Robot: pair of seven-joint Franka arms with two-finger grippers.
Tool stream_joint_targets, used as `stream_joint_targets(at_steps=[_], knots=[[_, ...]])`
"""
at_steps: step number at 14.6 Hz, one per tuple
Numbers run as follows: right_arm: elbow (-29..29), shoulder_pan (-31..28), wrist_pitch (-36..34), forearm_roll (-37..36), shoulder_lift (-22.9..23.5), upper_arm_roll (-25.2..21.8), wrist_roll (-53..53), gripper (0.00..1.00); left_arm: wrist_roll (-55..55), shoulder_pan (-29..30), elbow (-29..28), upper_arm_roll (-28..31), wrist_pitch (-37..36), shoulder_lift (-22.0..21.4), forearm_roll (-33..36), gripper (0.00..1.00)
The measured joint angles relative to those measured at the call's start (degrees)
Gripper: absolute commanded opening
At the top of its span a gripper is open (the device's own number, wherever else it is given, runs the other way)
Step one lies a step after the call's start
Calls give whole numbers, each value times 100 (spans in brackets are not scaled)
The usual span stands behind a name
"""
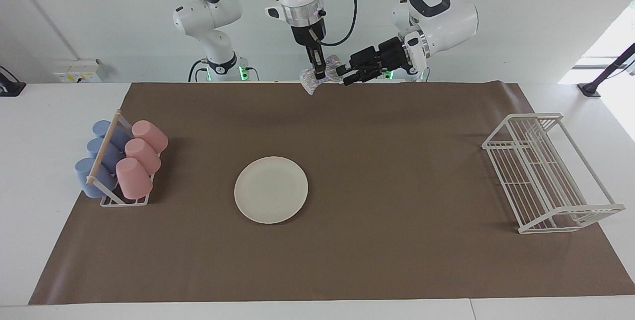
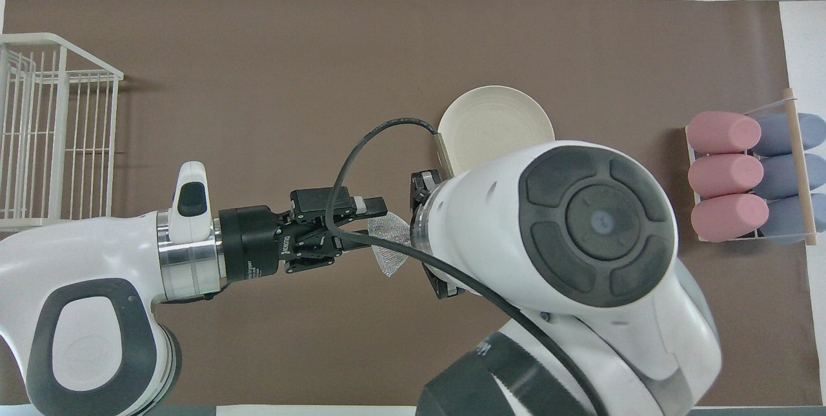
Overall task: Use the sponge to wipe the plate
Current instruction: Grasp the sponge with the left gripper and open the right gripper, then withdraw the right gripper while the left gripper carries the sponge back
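Handover pose above the 12 o'clock edge of the brown paper mat (image 1: 397, 171), as the facing view shows it. The small silvery-grey crinkled mesh sponge (image 1: 317, 78) hangs in the air there, bunched like a bow. My right pincer (image 1: 316, 64) points straight down and is clamped narrowly on the sponge's middle. My left pincer (image 1: 346, 75) lies level at the sponge's 3 o'clock side, its jaws wide open around the free edge. I cannot tell whether they touch it. Held high, the sponge gives both pincers room. The round cream-white flat plate (image 1: 271, 190) lies bare on the mat near its centre, at 6 o'clock from the sponge, not yet wiped.
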Motion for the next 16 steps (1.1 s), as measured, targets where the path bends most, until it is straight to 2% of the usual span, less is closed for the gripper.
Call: stream_joint_targets(at_steps=[1,3,9,10,11,12,16], knots=[[0,0,0,0,0,0,0,0,-168,-2,38,-1,0,-2,0,25],[1,-2,0,0,0,0,0,0,-404,-23,84,-3,0,-3,0,1],[2,-6,0,-2,0,0,0,0,-895,-56,110,-5,3,-3,0,0],[4,-6,0,-21,0,0,0,22,-969,-57,110,-5,4,-3,0,0],[9,-6,0,-63,0,0,-28,84,-1018,-58,110,-7,4,-3,0,0],[14,-7,-1,-122,-3,-2,-105,100,-1049,-59,111,-8,6,-3,0,0],[13,-321,-138,-244,-71,-29,-898,100,-1130,-59,122,-7,18,-5,0,0]])
